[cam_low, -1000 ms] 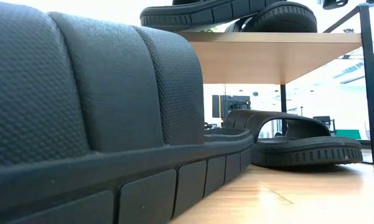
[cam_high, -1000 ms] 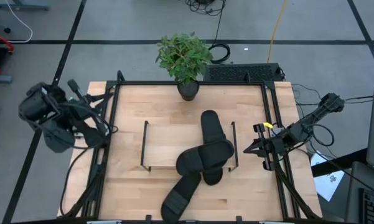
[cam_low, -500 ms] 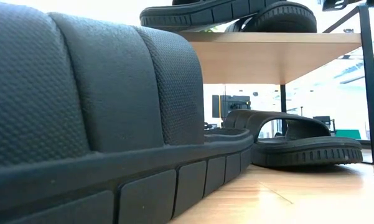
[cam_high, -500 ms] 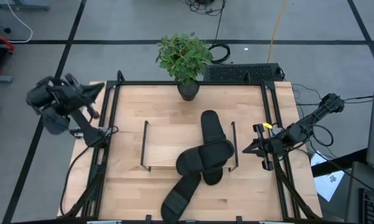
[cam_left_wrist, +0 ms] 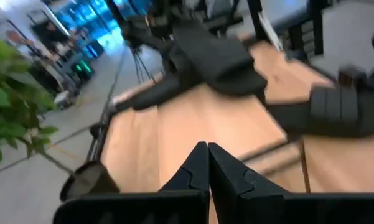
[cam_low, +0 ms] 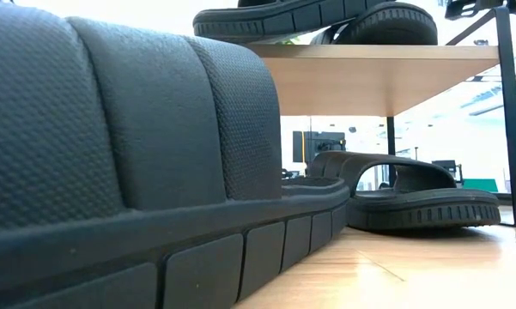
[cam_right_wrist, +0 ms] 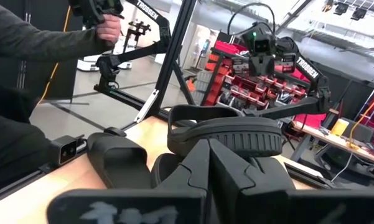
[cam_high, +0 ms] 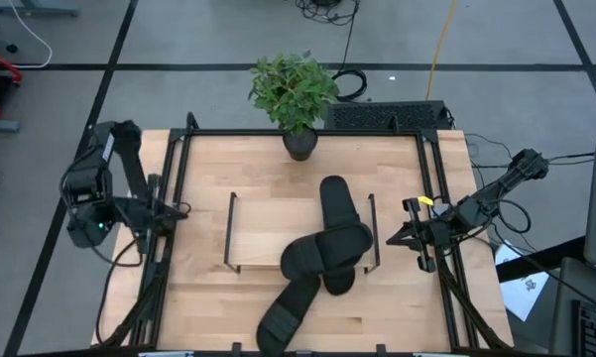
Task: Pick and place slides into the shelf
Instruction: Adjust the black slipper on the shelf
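Four black slides show in the high view. One slide [cam_high: 337,203] lies lengthwise on the shelf [cam_high: 268,228] board. A second slide [cam_high: 327,248] lies across the board's near right part. A third slide [cam_high: 341,280] peeks out beneath it, and in the low view it rests on the table under the shelf [cam_low: 412,193]. The fourth slide [cam_high: 288,312] lies on the table by the near edge, close before the low camera [cam_low: 112,154]. My left gripper [cam_high: 177,209] [cam_left_wrist: 207,155] is shut at the table's left rail. My right gripper [cam_high: 395,238] [cam_right_wrist: 208,149] is shut beside the shelf's right end frame.
A potted plant [cam_high: 296,94] stands at the table's far edge. Black frame rails [cam_high: 178,178] run along the table's sides. The left half of the shelf board is bare wood. A person's sleeve and hand [cam_right_wrist: 31,37] show beyond the table in the right wrist view.
My left arm has swung about over the table's left edge and folded down, so that its gripper now is held well above the table by the left rail. The slides, the shelf and my right arm have kept still.
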Available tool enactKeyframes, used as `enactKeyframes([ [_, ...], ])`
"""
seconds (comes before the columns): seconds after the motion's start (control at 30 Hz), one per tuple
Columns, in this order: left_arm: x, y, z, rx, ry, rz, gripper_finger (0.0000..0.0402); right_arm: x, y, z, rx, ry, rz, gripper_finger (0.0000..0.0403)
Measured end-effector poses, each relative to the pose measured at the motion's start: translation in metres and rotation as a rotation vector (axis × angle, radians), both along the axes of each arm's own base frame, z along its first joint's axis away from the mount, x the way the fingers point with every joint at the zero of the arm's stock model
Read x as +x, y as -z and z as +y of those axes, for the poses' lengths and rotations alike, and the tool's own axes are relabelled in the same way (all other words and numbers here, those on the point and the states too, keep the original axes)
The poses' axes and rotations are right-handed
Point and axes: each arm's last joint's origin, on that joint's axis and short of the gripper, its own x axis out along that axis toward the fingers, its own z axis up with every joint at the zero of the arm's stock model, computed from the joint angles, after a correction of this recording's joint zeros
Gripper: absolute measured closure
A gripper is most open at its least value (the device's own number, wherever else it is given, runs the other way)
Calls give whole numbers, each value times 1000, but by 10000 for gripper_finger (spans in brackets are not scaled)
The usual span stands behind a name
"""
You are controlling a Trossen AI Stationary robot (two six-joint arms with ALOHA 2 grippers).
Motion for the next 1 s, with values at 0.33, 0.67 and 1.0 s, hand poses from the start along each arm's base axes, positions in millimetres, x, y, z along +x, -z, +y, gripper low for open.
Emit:
enactKeyframes([
  [0.33, 4, -25, -12, 15, -131, -246, 396, 0, -3, 0, 20, 1, -27, 403],
  [0.67, 6, -40, -23, -160, 16, -221, 396, 0, -3, 0, 22, 1, -27, 403],
  [1.0, 0, -31, -60, -454, 629, 178, 396, 0, -3, 0, 23, 1, -26, 403],
])
